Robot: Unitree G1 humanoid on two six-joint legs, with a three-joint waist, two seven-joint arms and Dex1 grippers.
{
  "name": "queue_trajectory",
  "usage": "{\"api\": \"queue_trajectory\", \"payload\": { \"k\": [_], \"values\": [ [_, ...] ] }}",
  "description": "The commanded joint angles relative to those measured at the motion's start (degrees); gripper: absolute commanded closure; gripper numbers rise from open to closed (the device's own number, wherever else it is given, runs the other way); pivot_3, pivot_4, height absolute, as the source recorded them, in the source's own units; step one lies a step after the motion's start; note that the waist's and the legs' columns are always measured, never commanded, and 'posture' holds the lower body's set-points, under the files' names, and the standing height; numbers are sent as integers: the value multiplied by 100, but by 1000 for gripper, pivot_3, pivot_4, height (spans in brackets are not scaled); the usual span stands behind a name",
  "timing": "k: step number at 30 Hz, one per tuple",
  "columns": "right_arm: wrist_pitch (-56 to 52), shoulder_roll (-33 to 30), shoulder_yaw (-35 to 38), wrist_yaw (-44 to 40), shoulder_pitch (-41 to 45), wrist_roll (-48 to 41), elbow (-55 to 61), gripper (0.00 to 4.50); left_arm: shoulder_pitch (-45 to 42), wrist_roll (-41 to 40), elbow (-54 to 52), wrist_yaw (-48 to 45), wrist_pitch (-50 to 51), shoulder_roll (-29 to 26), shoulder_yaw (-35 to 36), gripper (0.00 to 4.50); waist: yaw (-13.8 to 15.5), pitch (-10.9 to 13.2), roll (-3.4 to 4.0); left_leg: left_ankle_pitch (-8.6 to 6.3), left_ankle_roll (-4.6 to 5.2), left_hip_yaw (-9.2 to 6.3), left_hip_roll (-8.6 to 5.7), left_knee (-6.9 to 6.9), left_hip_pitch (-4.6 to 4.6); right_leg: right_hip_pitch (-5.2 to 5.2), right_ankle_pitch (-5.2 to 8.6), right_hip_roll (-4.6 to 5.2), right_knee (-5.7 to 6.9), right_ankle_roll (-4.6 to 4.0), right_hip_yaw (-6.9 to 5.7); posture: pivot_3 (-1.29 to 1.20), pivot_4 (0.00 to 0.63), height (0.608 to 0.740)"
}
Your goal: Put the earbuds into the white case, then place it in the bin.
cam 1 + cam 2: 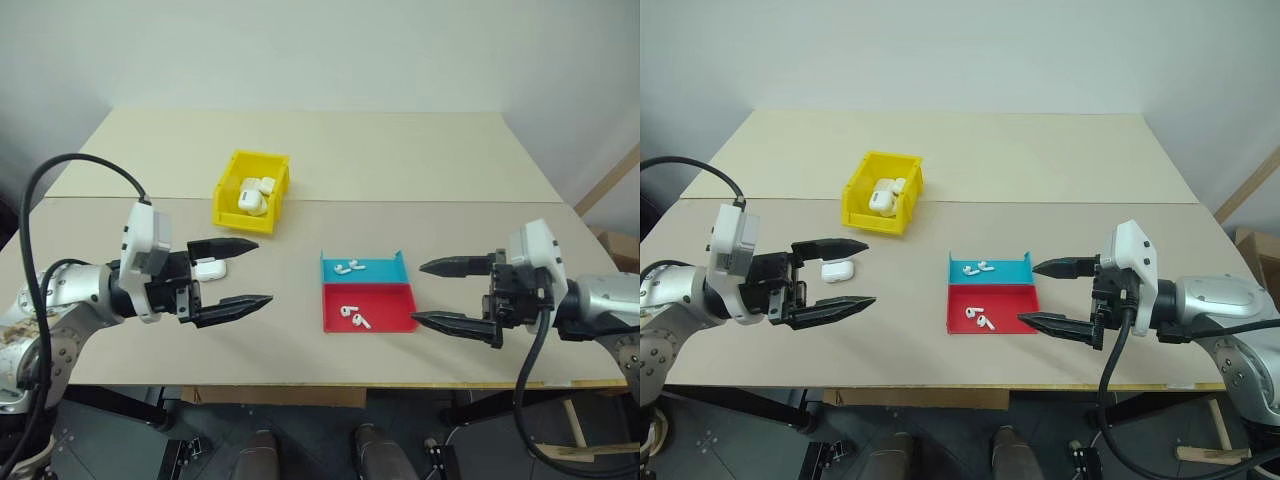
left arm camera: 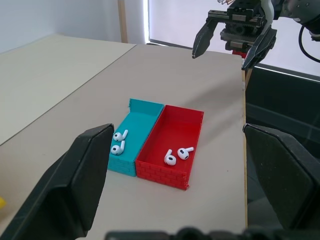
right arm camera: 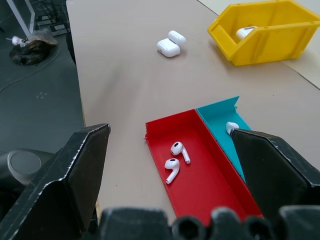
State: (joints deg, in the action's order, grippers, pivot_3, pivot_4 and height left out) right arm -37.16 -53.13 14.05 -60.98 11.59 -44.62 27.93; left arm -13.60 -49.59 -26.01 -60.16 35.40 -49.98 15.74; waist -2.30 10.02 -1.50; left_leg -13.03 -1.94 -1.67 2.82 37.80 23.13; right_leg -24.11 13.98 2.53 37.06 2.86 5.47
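Observation:
The white case lies on the table to the left of the tray, and in the right wrist view its lid looks flipped open. Two earbuds rest in the teal half of the tray, and two more earbuds lie in the red half. The yellow bin stands behind the case with several white cases inside. My left gripper hovers open, pointing right, with the case just behind its fingers. My right gripper hovers open at the tray's right side, pointing left. Both are empty.
The beige table has a seam running across behind the tray. Its front edge lies nearer to me than both grippers. The far half holds only the back part of the yellow bin, and a wooden frame stands off the right side.

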Motion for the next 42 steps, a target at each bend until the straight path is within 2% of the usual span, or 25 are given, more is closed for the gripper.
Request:
{"api": "queue_trajectory", "payload": {
  "k": [1, 11, 15, 19, 23, 26, 28, 32, 34, 36, 39, 42],
  "values": [
    [117, -72, 189, -8, 47, -43, 125, 34, -178, -155, -28, 94, 136, -97, 105, 0, 1, 0, 0, 0, 0, 0, 0, 0, 0, 0, 0, 0, 0, 0, 0, 0, 150, 740],
    [87, -81, 160, 19, 75, 15, 77, 34, 77, -232, -60, 230, 427, -437, 450, 0, -8, 0, 0, 0, 0, 0, 0, 0, -1, -1, 0, 0, 1, 0, 0, 0, 150, 740],
    [-43, -87, 180, 138, 177, -69, 106, 34, 132, 501, -49, 889, 353, -483, 314, 0, -6, 0, 0, 0, 0, 0, 0, 0, -3, 0, 2, 0, 1, 3, 0, 0, 150, 740],
    [-106, -106, 243, 227, 90, -100, 205, 34, -185, 593, -92, 1601, 1036, -512, 58, 0, 14, 0, -1, 0, 0, -1, 0, 0, -1, 0, 0, 0, 1, -1, 0, 0, 150, 740],
    [-190, -71, 288, 371, -28, -129, 316, 34, -1350, 347, 364, 2679, 2911, -577, -160, 0, 50, 1, -12, 0, 0, -7, -1, 4, 5, -1, 1, 0, 2, 5, -5, 0, 150, 740],
    [-194, -43, 245, 461, -87, -94, 430, 34, -2666, 673, 1110, 3475, 4665, -337, -609, 0, 61, -1, -15, 0, 0, -10, -4, 6, 1, 5, 11, 0, 3, 25, -6, 0, 150, 740],
    [-199, -38, 228, 512, -90, -84, 463, 34, -3294, 787, 1414, 3773, 5339, 12, -564, 0, 57, -2, -15, 0, 0, -9, -8, 6, -2, 7, 12, 1, 3, 29, -3, 0, 150, 740],
    [-286, -64, 254, 631, -88, -110, 472, 34, -3936, 624, 1912, 4965, 5710, 744, -236, 0, 64, -3, -16, 0, 0, -13, -8, 5, 7, 0, -2, 1, 4, 5, -5, 0, 150, 740],
    [-273, -80, 254, 647, -129, -92, 508, 34, -4102, 677, 2200, 5961, 5710, 937, -437, 0, 35, -3, -16, 0, 0, -13, -8, 5, 5, -2, -3, 0, 4, 3, -2, 0, 150, 740],
    [-280, -96, 257, 652, -141, -101, 512, 34, -4298, 436, 2675, 6976, 5710, 1166, -333, 0, 26, -3, -17, 0, 0, -16, -8, 5, 4, -3, -3, 0, 8, 2, -1, 0, 150, 740],
    [-293, -126, 255, 634, -130, -104, 483, 34, -4592, -300, 3283, 8212, 5710, 1140, -660, 0, 26, -4, -19, 0, 0, -18, -9, 6, 3, -1, -5, 2, 12, 2, -2, 0, 150, 740],
    [-296, -170, 252, 584, -108, -107, 453, 34, -4959, -1491, 4360, 9466, 5710, 1124, -860, 0, 35, -4, -19, 0, -1, -21, -12, 6, 3, -1, -6, 4, 12, 2, -3, 0, 150, 740]
  ]
}}
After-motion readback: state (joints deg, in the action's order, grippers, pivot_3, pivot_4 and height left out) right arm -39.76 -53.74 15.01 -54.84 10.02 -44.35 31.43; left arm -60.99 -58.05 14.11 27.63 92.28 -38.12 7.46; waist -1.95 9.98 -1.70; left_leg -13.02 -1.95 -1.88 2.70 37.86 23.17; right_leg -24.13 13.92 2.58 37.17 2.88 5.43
